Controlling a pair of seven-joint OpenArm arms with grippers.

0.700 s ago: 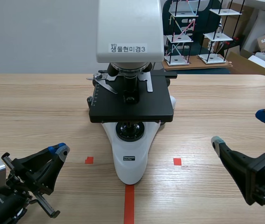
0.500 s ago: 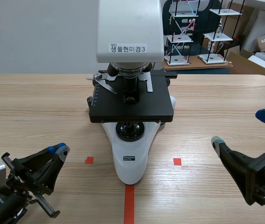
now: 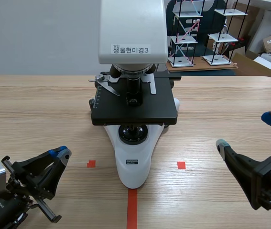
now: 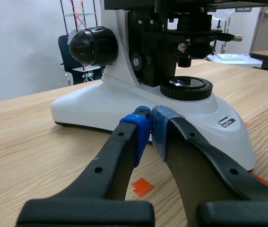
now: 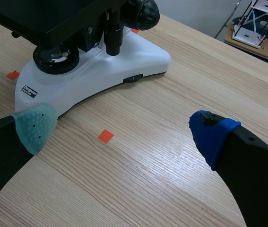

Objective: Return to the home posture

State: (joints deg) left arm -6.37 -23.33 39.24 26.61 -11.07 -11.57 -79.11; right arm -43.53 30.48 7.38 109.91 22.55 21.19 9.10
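Reading left gripper (image 4: 150,124) as pressed together on nothing, sitting low at 7 o'clock from the microscope (image 3: 133,95). I see right gripper (image 5: 119,131) spread wide, low at 4 o'clock. Microscope stands upright mid wooden table (image 3: 39,109), base touching the tape line (image 3: 132,207).

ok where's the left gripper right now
In the scene view the left gripper sits low at the left, shut, just left of a small orange square mark and short of the microscope and its white base.
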